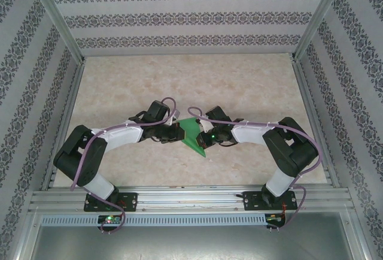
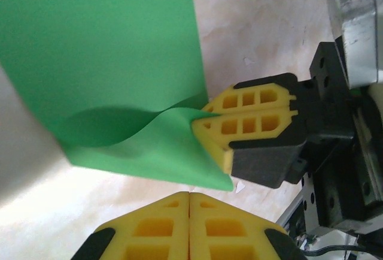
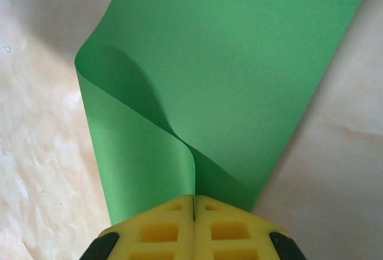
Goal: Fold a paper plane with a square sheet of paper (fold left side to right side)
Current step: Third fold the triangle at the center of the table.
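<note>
- The thin, bright green square sheet of paper (image 1: 192, 133) is lying on the pale marbled table (image 1: 239, 86) between the arms, with one side curling over in a soft, uncreased loop.
- The right gripper (image 3: 194, 215) is pinching the sheet's edge where that curl comes down.
- The left gripper (image 2: 190, 212) is hovering just beside it, jaws pressed together on nothing.
- The sheet is looking light, floppy and likely slippery. Edges and corners are seeming the safest hold, since a mid-sheet pinch could crumple it.
</note>
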`<state>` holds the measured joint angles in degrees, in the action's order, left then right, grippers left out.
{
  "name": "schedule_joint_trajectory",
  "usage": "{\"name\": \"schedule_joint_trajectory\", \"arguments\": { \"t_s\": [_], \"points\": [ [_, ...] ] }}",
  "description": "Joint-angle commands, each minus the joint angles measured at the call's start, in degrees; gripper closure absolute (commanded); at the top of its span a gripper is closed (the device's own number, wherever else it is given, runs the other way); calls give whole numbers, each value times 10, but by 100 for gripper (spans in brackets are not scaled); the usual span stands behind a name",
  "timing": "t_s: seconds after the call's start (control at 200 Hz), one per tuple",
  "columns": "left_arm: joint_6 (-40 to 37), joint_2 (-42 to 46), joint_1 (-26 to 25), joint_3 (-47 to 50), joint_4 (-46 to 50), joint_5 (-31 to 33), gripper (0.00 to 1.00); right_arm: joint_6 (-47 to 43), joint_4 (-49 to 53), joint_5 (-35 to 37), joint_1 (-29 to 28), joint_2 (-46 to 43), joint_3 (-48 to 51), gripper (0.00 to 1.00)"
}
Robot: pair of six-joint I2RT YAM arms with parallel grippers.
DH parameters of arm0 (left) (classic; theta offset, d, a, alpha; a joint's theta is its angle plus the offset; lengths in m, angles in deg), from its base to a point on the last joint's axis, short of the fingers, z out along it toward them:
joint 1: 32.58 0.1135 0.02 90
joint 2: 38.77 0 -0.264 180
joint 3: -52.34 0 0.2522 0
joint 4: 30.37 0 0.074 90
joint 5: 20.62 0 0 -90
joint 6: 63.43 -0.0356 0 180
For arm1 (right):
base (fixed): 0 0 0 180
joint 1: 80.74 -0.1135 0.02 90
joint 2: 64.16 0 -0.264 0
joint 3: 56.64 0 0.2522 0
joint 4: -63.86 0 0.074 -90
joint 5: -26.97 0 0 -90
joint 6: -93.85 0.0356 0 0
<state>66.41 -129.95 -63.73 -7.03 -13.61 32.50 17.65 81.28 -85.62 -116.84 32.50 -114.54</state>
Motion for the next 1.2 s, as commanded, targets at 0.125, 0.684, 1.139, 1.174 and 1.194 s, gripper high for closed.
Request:
{"name": "schedule_joint_trajectory", "arguments": {
  "t_s": [0.125,0.684,1.139,1.174,1.194],
  "points": [
    [27,-53,-23,-24,-66,-21,94,3,64,16,0,33,13,100],
    [23,-102,-29,-35,-60,-8,95,-2,73,19,1,39,8,100],
    [8,-123,-29,-27,-34,20,95,-4,79,22,1,44,5,100],
    [8,-125,-29,-26,-33,19,95,-4,80,22,1,44,4,100],
    [9,-127,-29,-26,-32,19,95,-4,80,21,1,44,4,100]
  ]
}}
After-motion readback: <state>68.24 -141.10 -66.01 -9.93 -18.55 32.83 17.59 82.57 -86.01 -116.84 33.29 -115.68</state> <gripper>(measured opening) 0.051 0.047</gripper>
